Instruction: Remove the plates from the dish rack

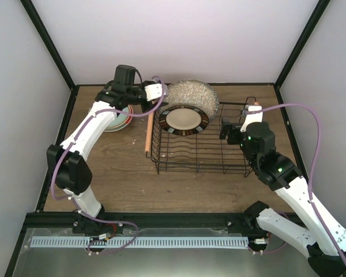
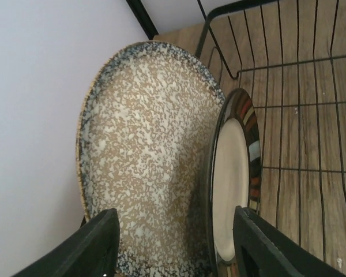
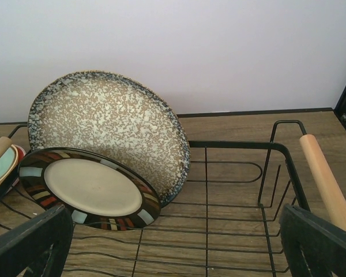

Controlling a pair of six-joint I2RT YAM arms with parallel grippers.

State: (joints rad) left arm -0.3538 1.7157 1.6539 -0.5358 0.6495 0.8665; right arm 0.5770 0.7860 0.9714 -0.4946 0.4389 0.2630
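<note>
- The black wire dish rack (image 1: pixel 205 151) is seen at the middle of the wooden table (image 1: pixel 115 173), with one wooden rod handle (image 3: pixel 328 179) on its right side.
- Two plates are left in the rack, both standing on edge at its far left end.
- The large speckled grey-beige plate (image 2: pixel 144 150) is placed rearmost, nearest the back wall, and leans slightly.
- The cream plate with dark striped rim (image 3: pixel 86 187) is tilted just in front of it, overlapping its lower part; contact between the two cannot be judged.
- A stack of plates (image 1: pixel 120 118) is noted on the table left of the rack, outside it, a pale green one on top and a pink edge showing beneath.
- The left gripper (image 2: pixel 173 248) is held at the rack's far left corner with fingers (image 2: pixel 101 242) about half open; the lower speckled plate and the striped rim are seen between them. Nothing is gripped.
- The right gripper (image 3: pixel 173 248) is held over the rack's right part, fingers (image 3: pixel 29 242) spread wide, nothing held, well apart from both plates.
</note>
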